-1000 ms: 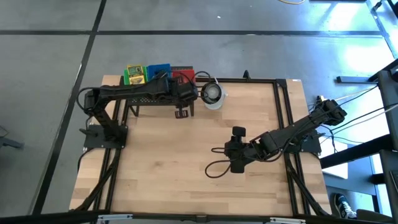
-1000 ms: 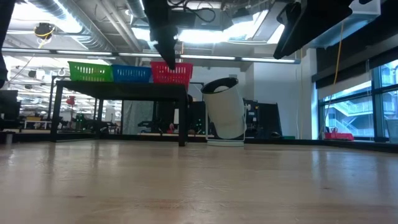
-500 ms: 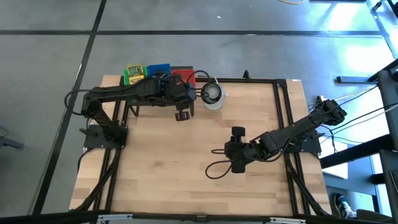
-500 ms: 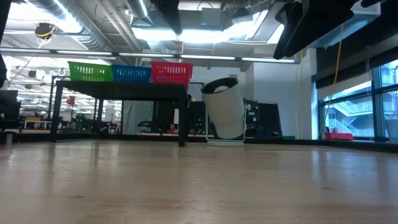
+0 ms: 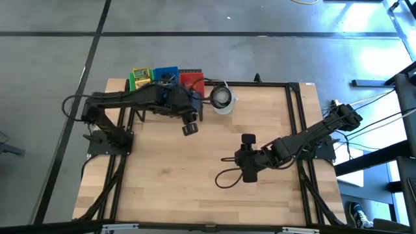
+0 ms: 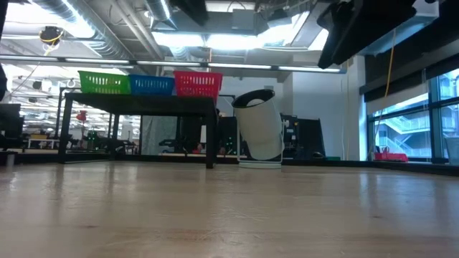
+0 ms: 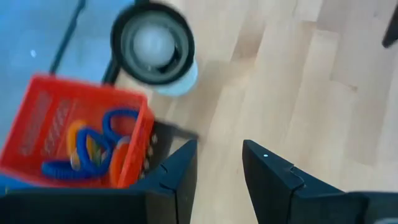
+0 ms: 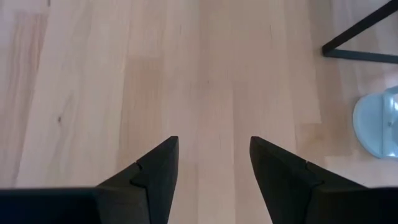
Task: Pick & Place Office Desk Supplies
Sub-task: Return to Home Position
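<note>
Three small baskets, green [image 5: 140, 78], blue [image 5: 166, 73] and red [image 5: 191, 79], stand in a row on a black rack [image 6: 136, 107] at the table's far left. The green one holds a yellow-green crayon box. In the left wrist view the red basket [image 7: 43, 124] contains scissors with blue and orange handles [image 7: 81, 134]. My left gripper [image 5: 190, 129] [image 7: 217, 149] hovers open over bare wood just near of the red basket. My right gripper [image 5: 248, 138] [image 8: 214, 146] is open above the middle of the table, holding nothing.
A round white cup-like object [image 5: 222, 97] [image 6: 258, 129] [image 7: 155, 50] stands on the table right of the rack; its edge [image 8: 379, 124] shows in the right wrist view. A loop of black cable [image 5: 224, 177] hangs by the right arm. Black frame rails [image 5: 296, 117] run along the table's sides.
My left gripper has risen from over the red basket, leaving the low view, and has drawn back toward the table's near edge. The right arm has kept still.
</note>
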Tool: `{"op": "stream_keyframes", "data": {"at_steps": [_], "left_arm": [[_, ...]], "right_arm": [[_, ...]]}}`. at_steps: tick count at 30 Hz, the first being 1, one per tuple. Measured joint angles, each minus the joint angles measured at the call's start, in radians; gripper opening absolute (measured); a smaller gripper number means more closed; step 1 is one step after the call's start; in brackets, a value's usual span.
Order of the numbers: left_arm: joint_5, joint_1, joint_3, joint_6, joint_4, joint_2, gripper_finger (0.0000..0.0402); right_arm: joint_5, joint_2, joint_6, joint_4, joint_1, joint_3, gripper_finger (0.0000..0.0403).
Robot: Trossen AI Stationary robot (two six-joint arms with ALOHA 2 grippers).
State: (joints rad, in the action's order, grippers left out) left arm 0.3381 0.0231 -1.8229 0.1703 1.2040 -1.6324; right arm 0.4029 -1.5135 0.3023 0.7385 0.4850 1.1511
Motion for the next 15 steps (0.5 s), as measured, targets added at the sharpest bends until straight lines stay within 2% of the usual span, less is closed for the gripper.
{"op": "stream_keyframes", "data": {"at_steps": [4,7,11,15], "left_arm": [[-0.006,-0.011,0.0,0.087,0.076,0.045,0.0123],[0.01,-0.046,0.035,0.113,0.082,0.097,0.0121],[0.071,-0.115,0.136,0.183,0.071,0.219,0.0118],[0.091,-0.191,0.283,0.246,-0.026,0.369,0.012]], "right_arm": [[0.005,0.007,-0.027,-0.001,0.0,-0.009,0.0201],[0.016,0.046,-0.021,-0.024,-0.004,-0.068,0.0201],[0.009,0.181,0.001,-0.131,-0.008,-0.214,0.0201],[-0.051,0.363,-0.041,-0.301,-0.019,-0.351,0.0201]]}}
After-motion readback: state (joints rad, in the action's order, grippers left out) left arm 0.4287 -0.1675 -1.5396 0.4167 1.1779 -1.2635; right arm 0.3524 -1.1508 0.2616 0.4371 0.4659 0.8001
